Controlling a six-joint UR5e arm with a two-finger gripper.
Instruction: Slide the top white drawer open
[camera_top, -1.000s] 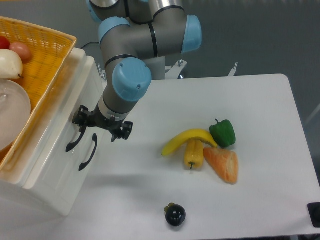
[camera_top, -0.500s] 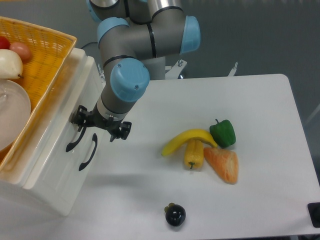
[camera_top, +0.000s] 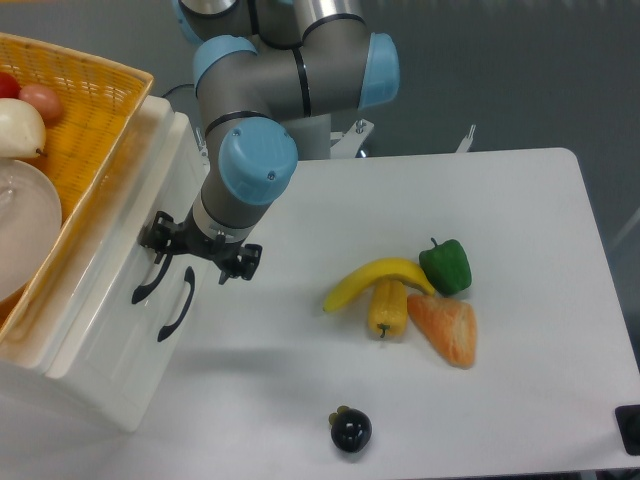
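Observation:
The top white drawer (camera_top: 118, 262) is the upper panel of the white cabinet at the left, and its front looks flush with the cabinet. Its curved black handle (camera_top: 146, 286) runs down the panel. My gripper (camera_top: 198, 254) hangs open right against the cabinet front, at the upper end of that handle. One finger (camera_top: 155, 236) is on the drawer face above the handle and the other (camera_top: 241, 264) is out over the table. Nothing is clamped between them. The lower drawer's handle (camera_top: 175, 307) lies just beside and below.
A woven yellow basket (camera_top: 95, 110) with fruit and a white plate sits on the cabinet top. On the table lie a banana (camera_top: 372, 278), a corn cob (camera_top: 387, 307), a green pepper (camera_top: 446, 265), an orange wedge (camera_top: 446, 329) and a dark round fruit (camera_top: 351, 431).
The arm and gripper have crept a few pixels left, toward the cabinet front. The drawer has not moved.

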